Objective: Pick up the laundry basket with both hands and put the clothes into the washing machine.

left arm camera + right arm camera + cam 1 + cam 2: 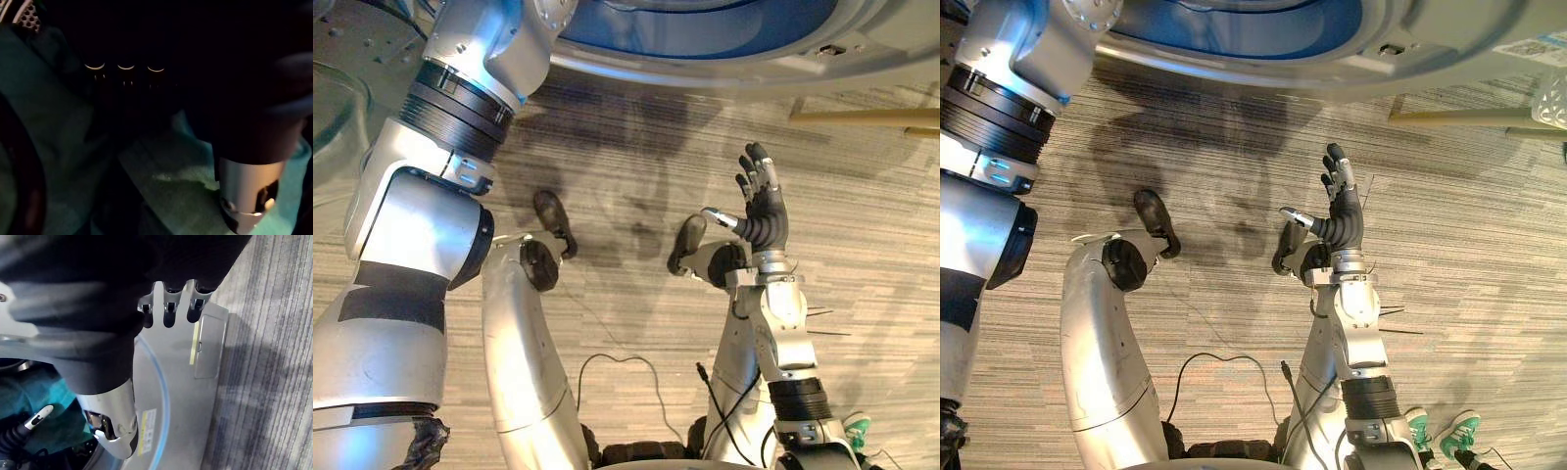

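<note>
The washing machine fills the top of the eye views, its round opening ringed in blue. My left arm reaches up into that opening. In the dark drum my left hand rests just over teal clothes. The right wrist view shows the same teal cloth inside the drum. My right hand hangs open over the carpet below the machine's front and holds nothing. A corner of the white lattice laundry basket shows at the far right.
The machine's glass door stands open at the left. A pale wooden bar lies on the striped carpet at the right. A person's green shoes stand by the lower right.
</note>
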Available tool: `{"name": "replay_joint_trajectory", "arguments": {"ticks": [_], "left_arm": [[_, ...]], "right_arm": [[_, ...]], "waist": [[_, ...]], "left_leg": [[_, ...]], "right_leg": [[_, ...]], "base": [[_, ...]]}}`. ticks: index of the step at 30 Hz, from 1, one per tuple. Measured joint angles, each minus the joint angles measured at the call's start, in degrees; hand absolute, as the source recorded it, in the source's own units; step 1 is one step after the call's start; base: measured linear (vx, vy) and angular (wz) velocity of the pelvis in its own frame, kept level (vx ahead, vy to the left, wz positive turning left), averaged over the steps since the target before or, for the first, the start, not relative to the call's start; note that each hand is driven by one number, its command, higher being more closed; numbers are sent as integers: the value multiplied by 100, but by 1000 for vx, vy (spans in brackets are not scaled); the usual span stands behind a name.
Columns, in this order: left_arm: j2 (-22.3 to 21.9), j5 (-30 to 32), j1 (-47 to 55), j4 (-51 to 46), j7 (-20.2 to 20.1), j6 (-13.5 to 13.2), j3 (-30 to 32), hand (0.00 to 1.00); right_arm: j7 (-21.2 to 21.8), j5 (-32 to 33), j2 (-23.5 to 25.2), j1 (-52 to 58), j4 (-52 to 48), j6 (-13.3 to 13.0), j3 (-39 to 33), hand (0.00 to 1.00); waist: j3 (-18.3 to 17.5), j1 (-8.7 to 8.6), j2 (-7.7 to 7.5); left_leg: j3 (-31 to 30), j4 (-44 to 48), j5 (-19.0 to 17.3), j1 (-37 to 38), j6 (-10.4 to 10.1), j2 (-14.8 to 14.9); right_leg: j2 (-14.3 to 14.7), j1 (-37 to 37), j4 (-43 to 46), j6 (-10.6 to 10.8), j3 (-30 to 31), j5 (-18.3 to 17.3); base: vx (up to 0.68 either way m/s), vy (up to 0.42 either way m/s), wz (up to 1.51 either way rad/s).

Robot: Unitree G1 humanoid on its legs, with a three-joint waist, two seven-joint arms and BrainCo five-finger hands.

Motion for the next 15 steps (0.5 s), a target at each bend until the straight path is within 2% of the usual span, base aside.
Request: {"name": "replay_joint_trajectory", "arguments": {"ticks": [4, 7, 8, 13, 15], "left_arm": [[-96, -68, 419, 0, -15, -17, 263, 0], [-357, -70, 1432, 193, -119, -1, 543, 0], [-422, -59, 1729, 252, -195, 5, 617, 0], [-456, -197, 2225, 371, -384, 108, 1163, 0], [-464, -607, 2324, 318, -360, 117, 1742, 0]], "right_arm": [[17, -3, 20, -4, 1, 10, 3, 0], [-26, -8, 30, 47, 142, 6, 0, 0], [-26, -8, 17, 26, 176, 6, -2, 0], [-30, -25, 30, 30, 274, 26, 10, 0], [-40, -80, 34, 30, 274, 26, -12, 0]], "waist": [[-22, 4, -1], [-610, 6, 19], [-659, 29, 69], [-664, 29, 78], [-664, 19, 78]], "left_leg": [[-5, -10, -17, 202, 0, 28], [113, -143, -57, 95, -32, 89], [123, -183, -38, 109, -7, 102], [131, -138, -27, 85, -2, 164], [120, -111, -27, 89, -2, 176]], "right_leg": [[33, 217, -48, 3, -2, -2], [67, 20, -166, 13, 35, 16], [96, 29, -230, -7, 32, 62], [140, -7, -216, -18, 40, 93], [143, -6, -174, -24, 41, 89]], "base": [[5, -20, -2], [8, -40, -9], [23, -34, -9], [37, -24, -8], [0, 0, 0]]}}
